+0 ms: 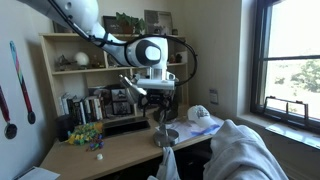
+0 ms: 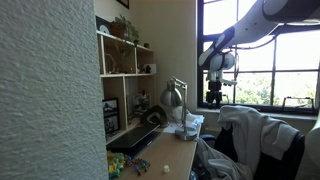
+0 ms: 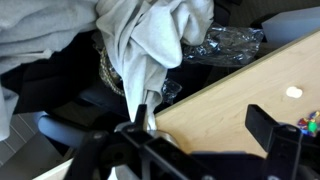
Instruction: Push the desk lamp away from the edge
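Note:
The silver-grey desk lamp (image 1: 165, 137) stands on the tan desk near its front edge (image 1: 135, 158), its round base by the rim. In an exterior view its cone shade (image 2: 174, 95) points down over the desk. My gripper (image 1: 156, 105) hangs open and empty beside the lamp, and it also shows by the window (image 2: 213, 99). In the wrist view the open gripper (image 3: 205, 120) spans the desk edge (image 3: 230, 80), with a grey curved part of the lamp base (image 3: 163, 136) by the left finger. Dark gripper parts blur the bottom of that view.
A chair draped with white clothes (image 3: 150, 40) stands right in front of the desk edge. A clear plastic bag (image 3: 220, 45) lies among the clothes on the chair. A small white object (image 3: 293, 92) and colourful toy (image 1: 85, 133) lie on the desk. Shelves (image 1: 75, 70) rise behind.

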